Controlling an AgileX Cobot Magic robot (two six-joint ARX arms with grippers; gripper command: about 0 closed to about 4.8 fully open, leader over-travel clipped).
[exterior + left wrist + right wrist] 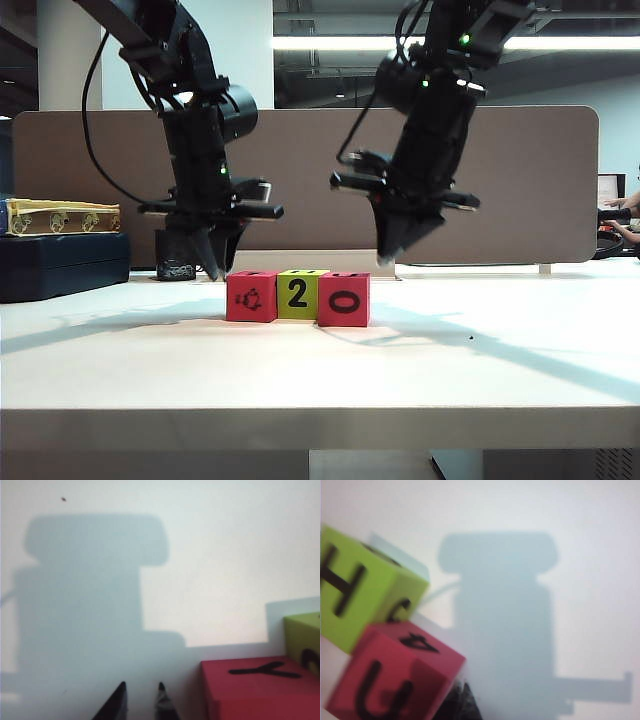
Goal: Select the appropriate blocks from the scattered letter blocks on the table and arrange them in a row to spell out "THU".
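Three small letter cubes, red, lime green, red, touch in a row on white table. Left gripper slightly parted, empty, beside the row's left end; right gripper closed, empty, just past the right red cube.

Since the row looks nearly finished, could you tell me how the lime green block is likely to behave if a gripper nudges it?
The lime green block is a flat-faced cube on the table, so it would probably slide rather than roll. It touches the red blocks on both sides, so a sideways push likely shifts a neighbour too. It looks light.
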